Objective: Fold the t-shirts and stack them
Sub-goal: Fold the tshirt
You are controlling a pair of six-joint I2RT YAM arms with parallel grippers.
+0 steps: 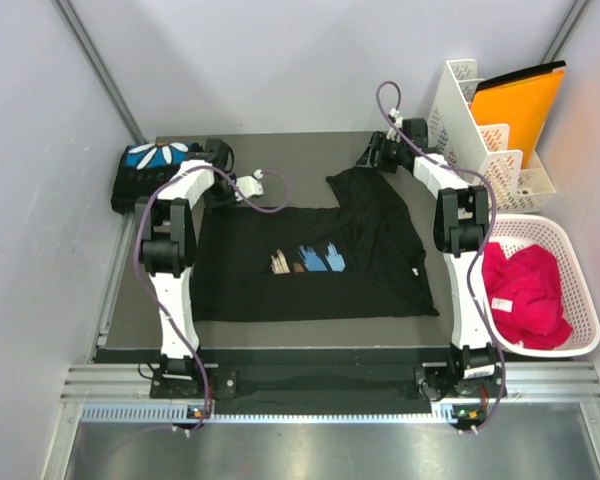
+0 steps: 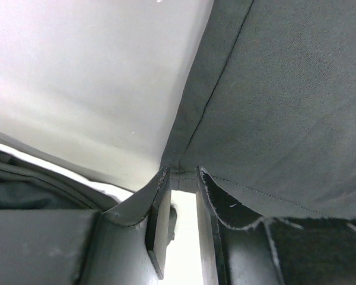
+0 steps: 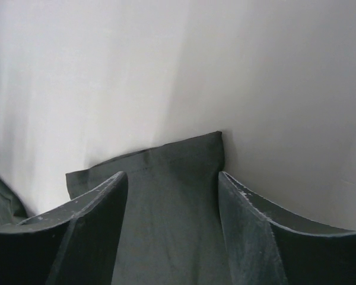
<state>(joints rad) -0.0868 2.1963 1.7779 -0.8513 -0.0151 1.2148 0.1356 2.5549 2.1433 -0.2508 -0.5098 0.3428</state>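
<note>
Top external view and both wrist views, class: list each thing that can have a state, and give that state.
brush-stroke t-shirt: unfolded, spread on the table, far right part bunched up.
petal t-shirt: folded, at the far left corner.
left gripper: part open around the brush-stroke t-shirt's hem.
right gripper: open, fingers either side of a cloth corner.
basket: holding crumpled pink cloth.

I see the dark table (image 1: 310, 334) carrying two black shirts: the brush-stroke t-shirt (image 1: 280, 285) spread across its middle, bunched towards the far right, and the petal-print t-shirt (image 1: 152, 168) folded at the far left corner.
</note>
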